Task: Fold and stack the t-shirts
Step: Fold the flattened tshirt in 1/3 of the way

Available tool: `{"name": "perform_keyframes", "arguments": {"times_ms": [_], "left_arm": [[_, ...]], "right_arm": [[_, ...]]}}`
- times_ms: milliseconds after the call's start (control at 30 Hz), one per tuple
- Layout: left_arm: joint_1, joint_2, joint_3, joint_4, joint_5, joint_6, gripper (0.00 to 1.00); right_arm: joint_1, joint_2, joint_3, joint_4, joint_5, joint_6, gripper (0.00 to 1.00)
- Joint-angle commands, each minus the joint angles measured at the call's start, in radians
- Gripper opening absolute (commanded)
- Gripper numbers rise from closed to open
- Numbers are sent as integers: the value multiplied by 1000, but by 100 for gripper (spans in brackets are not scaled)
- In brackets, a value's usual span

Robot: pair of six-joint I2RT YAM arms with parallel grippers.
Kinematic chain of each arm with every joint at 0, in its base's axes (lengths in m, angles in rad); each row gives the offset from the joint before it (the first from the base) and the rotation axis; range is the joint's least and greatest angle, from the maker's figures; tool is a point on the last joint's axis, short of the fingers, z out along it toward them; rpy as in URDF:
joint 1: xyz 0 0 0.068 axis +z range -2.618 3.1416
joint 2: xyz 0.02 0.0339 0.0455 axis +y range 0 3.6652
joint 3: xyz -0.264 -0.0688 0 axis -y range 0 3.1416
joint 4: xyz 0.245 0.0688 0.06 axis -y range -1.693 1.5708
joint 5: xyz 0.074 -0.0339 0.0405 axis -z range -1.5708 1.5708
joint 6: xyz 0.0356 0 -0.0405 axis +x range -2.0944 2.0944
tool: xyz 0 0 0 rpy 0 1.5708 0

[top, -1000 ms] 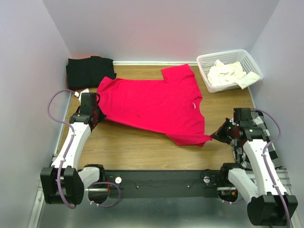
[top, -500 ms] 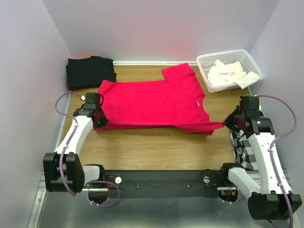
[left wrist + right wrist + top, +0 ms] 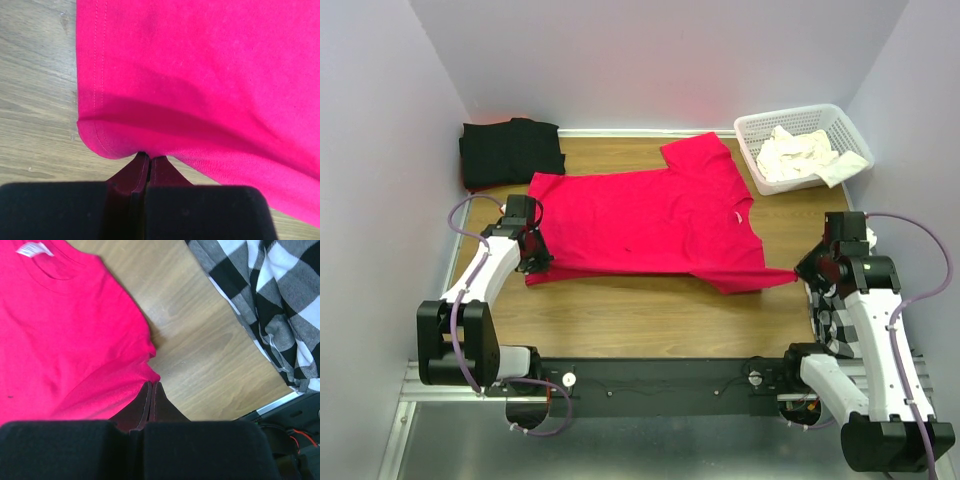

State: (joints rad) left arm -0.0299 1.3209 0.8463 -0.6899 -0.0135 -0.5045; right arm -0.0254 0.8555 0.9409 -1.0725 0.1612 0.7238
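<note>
The crimson-red t-shirt (image 3: 650, 220) lies spread across the wooden table, pulled taut between both arms. My left gripper (image 3: 534, 262) is shut on its hem corner at the left; the wrist view shows the red t-shirt (image 3: 210, 75) pinched at the left gripper's (image 3: 148, 156) tips. My right gripper (image 3: 800, 272) is shut on the red t-shirt (image 3: 65, 335) at its right corner, seen at the right gripper's (image 3: 152, 383) tips. The black t-shirt (image 3: 510, 150) lies folded at the back left. The cream-white t-shirt (image 3: 805, 155) is crumpled in the basket.
A white lattice basket (image 3: 760, 126) stands at the back right. A black-and-white checked cloth (image 3: 832, 312) lies at the table's right edge, also in the right wrist view (image 3: 270, 305). Walls close in on both sides.
The left gripper moved its end of the red shirt's near edge toward the front, and the right gripper pulled its end outward and up; the shirt has straightened and flattened, its near edge now stretched between the two grippers.
</note>
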Motion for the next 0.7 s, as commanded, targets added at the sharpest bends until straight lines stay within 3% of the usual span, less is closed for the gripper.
{"name": "perform_keyframes", "arguments": {"times_ms": [0, 667], "left_arm": [[-4, -8, -19, -2, 9, 26, 0], [-22, -135, -17, -132, 73, 37, 0]], "right_arm": [[-1, -6, -53, -12, 21, 22, 1], [-1, 51, -82, 134, -75, -38, 1]]}}
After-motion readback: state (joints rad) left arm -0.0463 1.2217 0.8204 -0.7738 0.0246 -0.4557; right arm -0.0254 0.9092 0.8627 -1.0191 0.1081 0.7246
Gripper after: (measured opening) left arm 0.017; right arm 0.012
